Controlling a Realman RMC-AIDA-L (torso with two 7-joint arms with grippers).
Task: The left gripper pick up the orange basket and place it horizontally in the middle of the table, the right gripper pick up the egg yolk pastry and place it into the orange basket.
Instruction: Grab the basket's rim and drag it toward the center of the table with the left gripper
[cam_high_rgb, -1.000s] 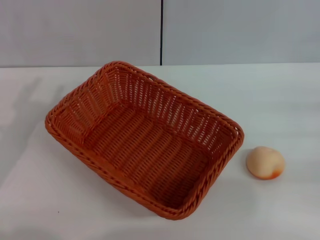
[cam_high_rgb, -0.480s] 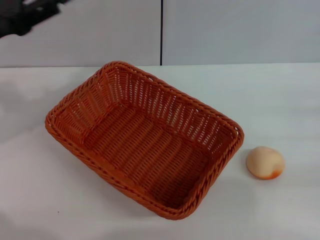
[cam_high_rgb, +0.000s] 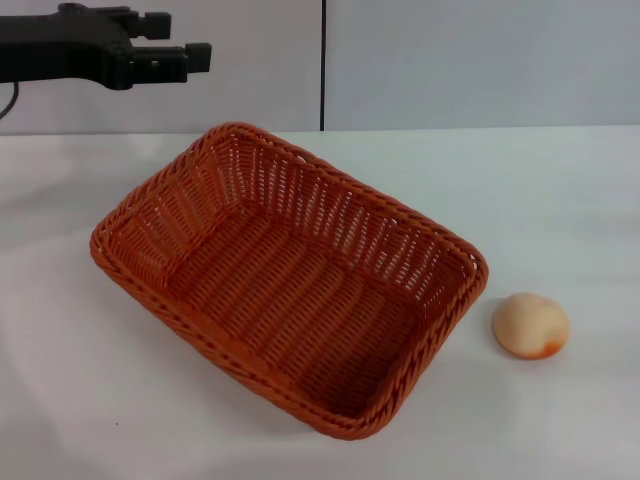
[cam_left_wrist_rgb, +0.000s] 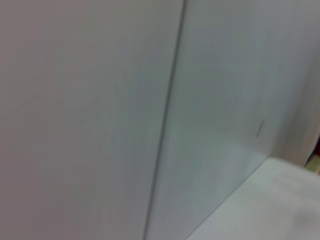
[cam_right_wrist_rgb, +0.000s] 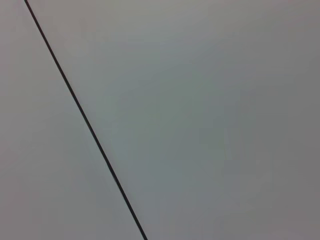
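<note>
The orange basket (cam_high_rgb: 290, 290) lies empty and skewed on the white table (cam_high_rgb: 560, 200), one corner toward the back wall. The egg yolk pastry (cam_high_rgb: 530, 325) rests on the table just to the right of the basket's near right corner, apart from it. My left gripper (cam_high_rgb: 180, 36) hovers high at the upper left, above and behind the basket's far left corner, fingers apart with nothing between them. The right gripper is out of view. Both wrist views show only the grey wall, and the left one also a strip of table (cam_left_wrist_rgb: 270, 205).
The grey wall (cam_high_rgb: 470, 60) with a dark vertical seam (cam_high_rgb: 322, 60) runs behind the table. White tabletop stretches to the left of the basket and behind the pastry.
The left arm has come into the head view from the upper left and moved right, toward the space above the basket's far corner. Basket and pastry have not moved.
</note>
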